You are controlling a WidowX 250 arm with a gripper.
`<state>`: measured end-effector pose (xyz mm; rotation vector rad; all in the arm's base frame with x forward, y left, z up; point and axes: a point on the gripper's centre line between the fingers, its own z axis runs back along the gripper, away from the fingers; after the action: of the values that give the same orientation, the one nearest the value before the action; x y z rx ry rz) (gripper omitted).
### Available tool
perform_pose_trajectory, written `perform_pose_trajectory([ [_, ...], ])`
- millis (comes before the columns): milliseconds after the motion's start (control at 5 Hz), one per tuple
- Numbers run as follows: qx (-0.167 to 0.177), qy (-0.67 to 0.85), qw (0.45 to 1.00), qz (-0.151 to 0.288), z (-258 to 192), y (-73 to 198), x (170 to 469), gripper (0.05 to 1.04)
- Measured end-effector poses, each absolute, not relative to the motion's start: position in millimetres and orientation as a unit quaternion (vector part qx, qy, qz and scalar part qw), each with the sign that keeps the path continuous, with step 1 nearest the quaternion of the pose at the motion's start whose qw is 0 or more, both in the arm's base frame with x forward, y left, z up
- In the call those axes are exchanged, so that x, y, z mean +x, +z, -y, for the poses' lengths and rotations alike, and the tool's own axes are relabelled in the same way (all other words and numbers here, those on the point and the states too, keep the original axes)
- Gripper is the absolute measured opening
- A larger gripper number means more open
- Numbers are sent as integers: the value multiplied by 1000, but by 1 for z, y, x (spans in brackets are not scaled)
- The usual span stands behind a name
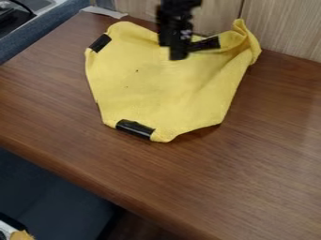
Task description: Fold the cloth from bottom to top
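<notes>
A: "Starting the fold, prob.?"
B: "Yep. Cloth (156, 89) lay on table (251, 140), near edge unfolded."
A: "Gripper (179, 52)?"
B: "Over far part, grip state unclear. Next req'd catching near edge, lifting it far-ward."

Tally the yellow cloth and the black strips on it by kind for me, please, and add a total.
Yellow cloth: 1
Black strips: 3
Total: 4
</notes>
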<state>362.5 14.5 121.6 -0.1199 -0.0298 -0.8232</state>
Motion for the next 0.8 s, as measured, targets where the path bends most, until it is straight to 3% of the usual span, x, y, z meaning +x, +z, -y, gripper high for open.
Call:
perform_pose_trajectory([
  [400, -54, -435, 899, 19, -23, 122, 297, 999],
  [800, -34, -477, 878, -11, -8, 97, 260, 999],
])
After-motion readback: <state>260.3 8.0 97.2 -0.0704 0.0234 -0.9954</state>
